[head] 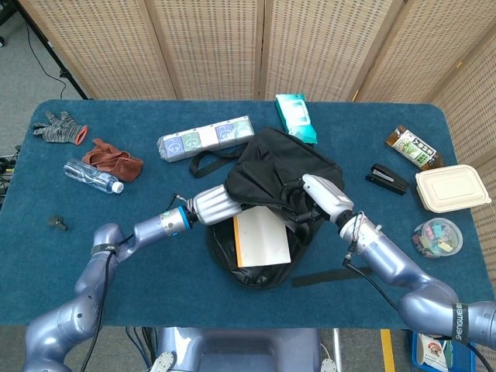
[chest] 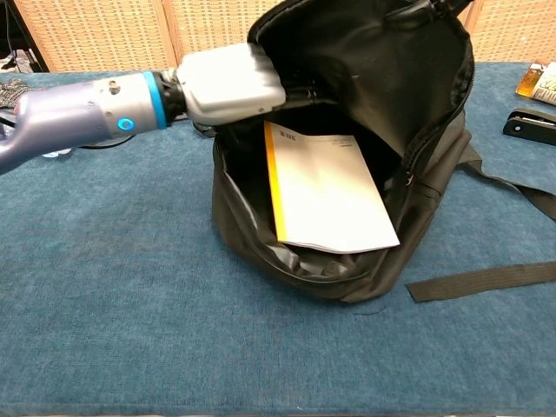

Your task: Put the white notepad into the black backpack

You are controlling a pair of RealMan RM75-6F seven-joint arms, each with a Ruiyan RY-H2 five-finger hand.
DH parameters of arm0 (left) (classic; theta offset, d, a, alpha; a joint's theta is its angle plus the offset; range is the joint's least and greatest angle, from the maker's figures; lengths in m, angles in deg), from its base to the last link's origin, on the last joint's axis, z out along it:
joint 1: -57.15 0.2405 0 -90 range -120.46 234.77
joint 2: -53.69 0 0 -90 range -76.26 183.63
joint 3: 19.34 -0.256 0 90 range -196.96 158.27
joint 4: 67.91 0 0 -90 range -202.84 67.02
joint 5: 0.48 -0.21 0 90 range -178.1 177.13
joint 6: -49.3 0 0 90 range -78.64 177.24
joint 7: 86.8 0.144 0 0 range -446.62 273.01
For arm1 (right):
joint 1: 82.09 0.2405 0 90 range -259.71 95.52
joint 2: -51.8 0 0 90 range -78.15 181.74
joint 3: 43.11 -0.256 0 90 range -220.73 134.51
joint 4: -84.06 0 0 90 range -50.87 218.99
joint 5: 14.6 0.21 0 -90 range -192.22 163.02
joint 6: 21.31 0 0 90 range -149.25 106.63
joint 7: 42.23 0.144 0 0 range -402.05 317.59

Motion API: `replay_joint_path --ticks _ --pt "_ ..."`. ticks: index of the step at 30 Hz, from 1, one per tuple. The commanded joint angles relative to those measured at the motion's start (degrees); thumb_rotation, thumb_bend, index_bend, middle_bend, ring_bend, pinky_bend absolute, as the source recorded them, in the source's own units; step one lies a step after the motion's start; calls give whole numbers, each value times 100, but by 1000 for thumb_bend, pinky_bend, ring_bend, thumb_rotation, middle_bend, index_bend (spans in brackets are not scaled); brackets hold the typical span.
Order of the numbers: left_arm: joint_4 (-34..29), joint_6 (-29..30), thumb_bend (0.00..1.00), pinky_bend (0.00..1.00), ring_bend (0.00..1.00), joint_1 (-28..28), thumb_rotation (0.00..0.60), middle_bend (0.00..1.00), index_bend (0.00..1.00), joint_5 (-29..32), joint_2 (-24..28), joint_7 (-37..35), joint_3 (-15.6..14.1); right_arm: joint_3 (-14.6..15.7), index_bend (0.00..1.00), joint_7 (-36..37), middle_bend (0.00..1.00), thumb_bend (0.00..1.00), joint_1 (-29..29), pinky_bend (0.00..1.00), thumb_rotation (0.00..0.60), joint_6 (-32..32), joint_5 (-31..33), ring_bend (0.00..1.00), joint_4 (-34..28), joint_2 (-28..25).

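Observation:
The black backpack [head: 291, 167] lies at the table's middle with its mouth held wide open [chest: 382, 78]. The white notepad [head: 261, 236] with an orange spine lies flat inside the opening [chest: 326, 187], its lower edge near the bag's front rim. My left hand [head: 213, 205] is at the bag's left rim [chest: 230, 78], above and left of the notepad and off it. Its fingers reach under the flap. My right hand [head: 322, 194] grips the bag's upper flap and holds it raised.
A loose strap [head: 322, 277] trails right of the bag. A multipack box [head: 205, 138], a green packet [head: 295, 116], a water bottle [head: 93, 176], a brown cloth [head: 115, 160], a stapler [head: 387, 179] and a lidded container [head: 452, 187] lie around.

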Motion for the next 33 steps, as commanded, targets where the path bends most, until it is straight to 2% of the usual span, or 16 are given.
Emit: replay_joint_path --ticks 1,6,17,19,22,29,30,31,32,33 --pt "-19 346 89 455 56 162 600 0 0 4 165 -224 2 26 626 -49 686 749 24 720 600 40 66 567 23 11" --pt "-76 803 4 395 4 381 600 0 0 151 339 -636 146 155 626 -242 687 749 94 720 600 124 277 568 115 100" --pt "-248 1734 0 383 0 790 600 0 0 449 623 -1559 462 477 626 -657 687 749 181 720 600 339 673 567 325 425" --pt "-358 1895 0 383 0 905 600 0 0 631 710 -1882 643 549 626 -694 687 749 173 720 600 341 732 568 335 503" --pt "-413 2016 0 383 0 1019 600 0 0 836 850 -2258 852 596 626 -728 686 749 147 720 600 377 728 568 262 584" --pt "-389 2085 0 383 0 1247 600 0 0 1134 1249 -2449 1152 573 602 -552 662 747 16 704 600 343 459 555 -150 720" --pt "-410 2086 0 383 0 1284 600 0 0 1165 1287 -2476 1181 557 562 -469 615 725 -16 669 600 283 377 522 -214 728" --pt "-427 2086 0 383 0 1320 600 0 0 1195 1321 -2492 1210 549 519 -385 564 653 -46 624 600 196 283 484 -269 730" --pt "-441 2084 0 383 0 1368 600 0 0 1234 1359 -2489 1247 548 433 -279 460 475 -77 527 600 46 147 394 -327 725" --pt "-455 2065 0 383 0 1404 600 0 0 1267 1385 -2482 1277 556 327 -208 330 253 -90 400 600 -98 34 273 -359 716"
